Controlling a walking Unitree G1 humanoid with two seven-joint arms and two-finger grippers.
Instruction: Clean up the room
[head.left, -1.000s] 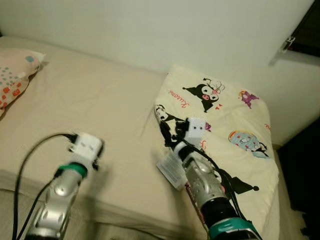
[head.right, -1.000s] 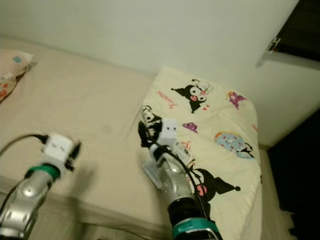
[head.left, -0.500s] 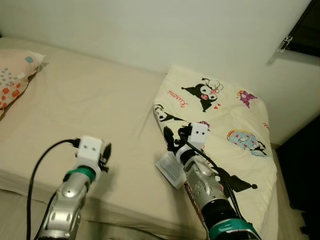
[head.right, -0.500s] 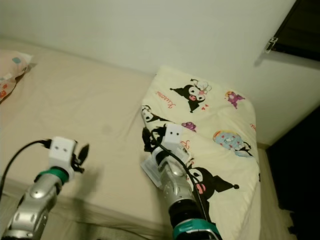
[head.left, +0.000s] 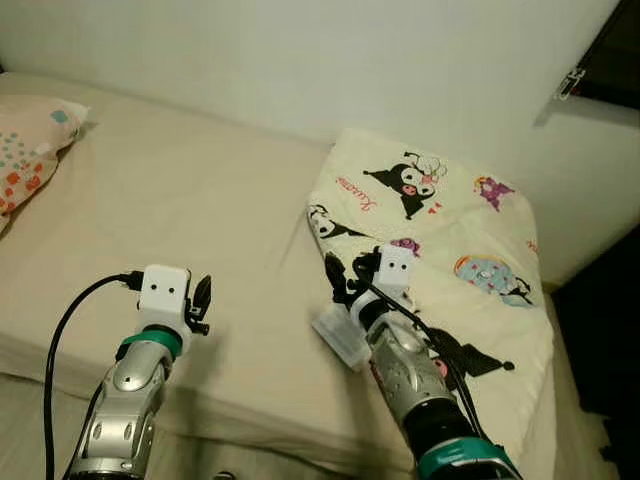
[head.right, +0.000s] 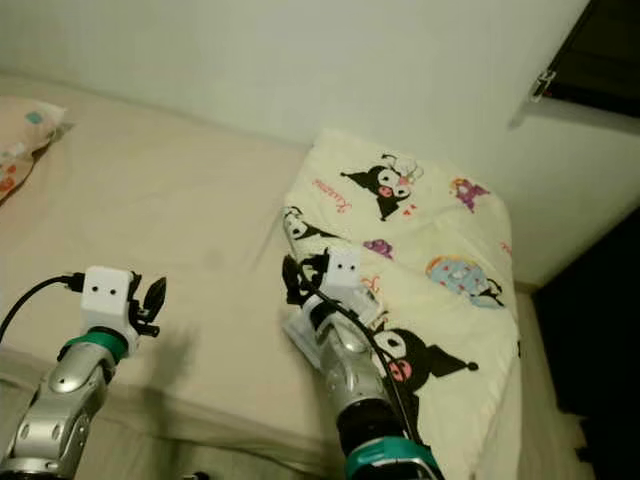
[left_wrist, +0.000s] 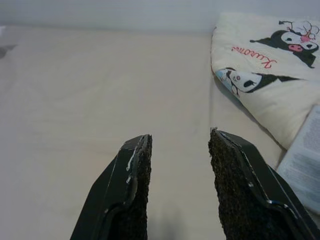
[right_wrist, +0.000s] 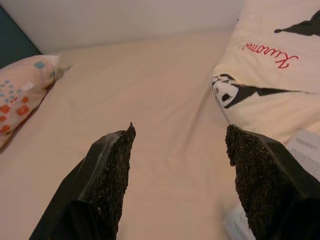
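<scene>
A cream blanket (head.left: 440, 230) printed with black cartoon figures lies folded on the right part of the beige bed (head.left: 200, 200). A white printed book lies at its near left edge. My right gripper (head.left: 338, 278) hovers open over that edge, with the book just beside it; in the right wrist view its fingers (right_wrist: 112, 165) frame bare sheet, with the blanket (right_wrist: 270, 75) to one side. My left gripper (head.left: 200, 298) is open and empty above the sheet near the bed's front edge, and the blanket (left_wrist: 265, 75) shows past its fingers (left_wrist: 135, 170).
A pink patterned pillow (head.left: 25, 150) lies at the bed's far left. A pale wall (head.left: 300, 60) runs behind the bed. A dark window frame (head.left: 610, 60) sits at the upper right, and a dark gap (head.left: 600, 340) lies right of the bed.
My left gripper has shifted a little right then back left and steadied over the sheet. The right gripper has drawn slightly back along the blanket's edge. Blanket and pillow lie as before.
</scene>
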